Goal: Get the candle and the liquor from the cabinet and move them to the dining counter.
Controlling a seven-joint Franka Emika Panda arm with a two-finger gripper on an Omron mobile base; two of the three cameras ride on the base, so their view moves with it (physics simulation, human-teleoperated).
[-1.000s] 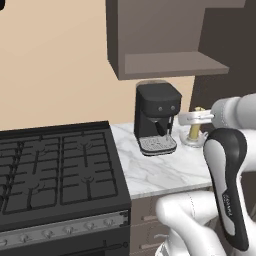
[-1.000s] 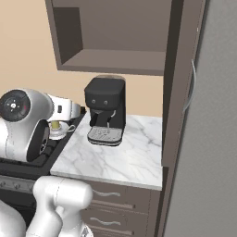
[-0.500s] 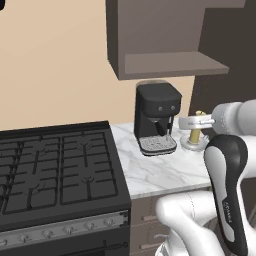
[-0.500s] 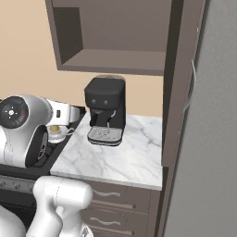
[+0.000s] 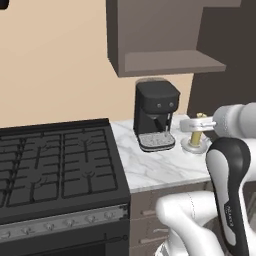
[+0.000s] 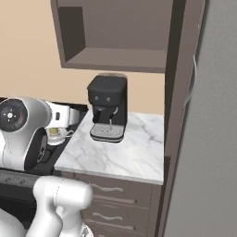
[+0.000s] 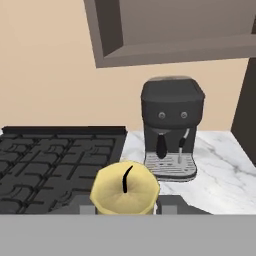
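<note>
The pale-yellow candle (image 5: 196, 135) stands upright in its small clear dish holder (image 5: 194, 146), and my gripper (image 5: 198, 122) is shut on it near its top. It hangs in front of the open dark brown cabinet (image 5: 165, 47) and short of the small marble counter with the coffee machine. In the hand view the candle (image 7: 125, 192) with its black wick sits between my two fingertips (image 7: 168, 204). From the right base view the candle holder (image 6: 58, 134) peeks out behind my wrist. The cabinet (image 6: 115, 34) shelf looks bare. The liquor and the dining counter are out of view.
A black coffee machine (image 5: 156, 115) stands on the small marble counter (image 5: 160, 170). A black gas stove (image 5: 55, 165) lies to its left. Brown drawers (image 6: 120, 203) sit under the counter, and a tall grey panel (image 6: 213, 115) rises at the right.
My hand with the candle has sunk a little and drawn slightly back from the cabinet. The grip stays the same.
</note>
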